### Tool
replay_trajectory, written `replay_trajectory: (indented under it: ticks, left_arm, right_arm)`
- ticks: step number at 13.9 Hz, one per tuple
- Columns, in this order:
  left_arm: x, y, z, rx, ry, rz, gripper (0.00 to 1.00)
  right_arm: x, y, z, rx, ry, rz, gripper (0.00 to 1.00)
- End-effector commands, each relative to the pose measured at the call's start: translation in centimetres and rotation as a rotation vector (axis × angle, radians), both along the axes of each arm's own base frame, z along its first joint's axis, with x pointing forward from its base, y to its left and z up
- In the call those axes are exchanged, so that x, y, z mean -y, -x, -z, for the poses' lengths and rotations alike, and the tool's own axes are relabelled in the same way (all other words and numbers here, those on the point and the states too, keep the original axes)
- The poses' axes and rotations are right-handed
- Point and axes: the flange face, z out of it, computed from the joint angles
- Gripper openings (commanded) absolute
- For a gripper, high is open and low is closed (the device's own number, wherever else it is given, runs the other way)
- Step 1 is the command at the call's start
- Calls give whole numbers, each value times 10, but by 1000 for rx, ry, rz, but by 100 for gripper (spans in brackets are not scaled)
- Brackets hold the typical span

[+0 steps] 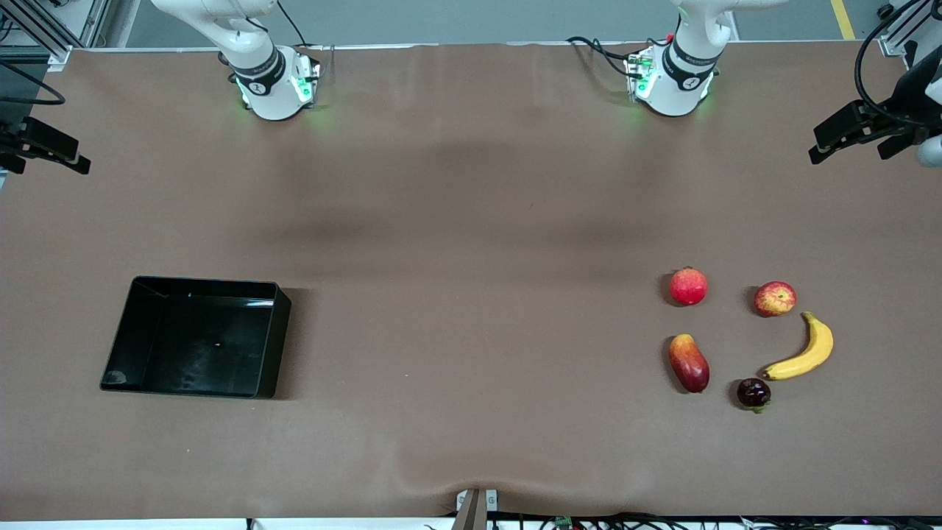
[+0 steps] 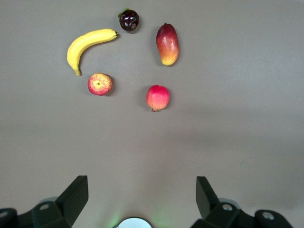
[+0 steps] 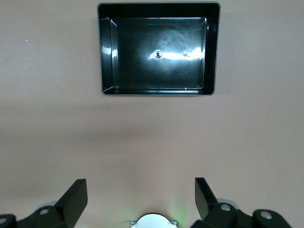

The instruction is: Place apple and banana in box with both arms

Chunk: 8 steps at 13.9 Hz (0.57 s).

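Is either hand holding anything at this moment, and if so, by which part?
Nothing is held. The left hand and right hand are open and empty, high over bare table.

3 stray fruits lie on the brown cloth-covered table (image 1: 471, 221) toward the left arm's end: an evenly red round fruit (image 1: 688, 286), an oblong red-orange mango (image 1: 689, 362) nearer the front camera, and a small dark maroon fruit (image 1: 753, 393) beside the mango.

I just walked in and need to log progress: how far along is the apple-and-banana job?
Nothing looks done: the box holds no fruit. The apple and banana lie on the table toward the left arm's end, beside other fruit. Nothing is in hand: the left claw is open, high above the fruit; the right claw is open above the table near the box. Both picks and placements remain.
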Motion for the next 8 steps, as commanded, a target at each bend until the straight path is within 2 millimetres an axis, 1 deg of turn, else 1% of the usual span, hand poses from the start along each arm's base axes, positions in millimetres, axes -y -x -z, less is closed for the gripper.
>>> replay_trajectory:
  ticks: [1, 4, 7, 8]
  left_arm:
    - [-1, 0, -3, -11, 2, -3, 100]
    - [-2, -3, 0, -14, 1, -5, 100]
    - [-6, -21, 26, -53, -35, -1, 100]
    - [-8, -30, 41, -62, -33, -7, 100]
  right_arm:
    - [-4, 3, -5, 2, 4, 7, 100]
    - [1, 4, -5, 2, 5, 15, 100]
    - [0, 4, -5, 3, 5, 13, 100]
    - [0, 3, -5, 5, 5, 12, 100]
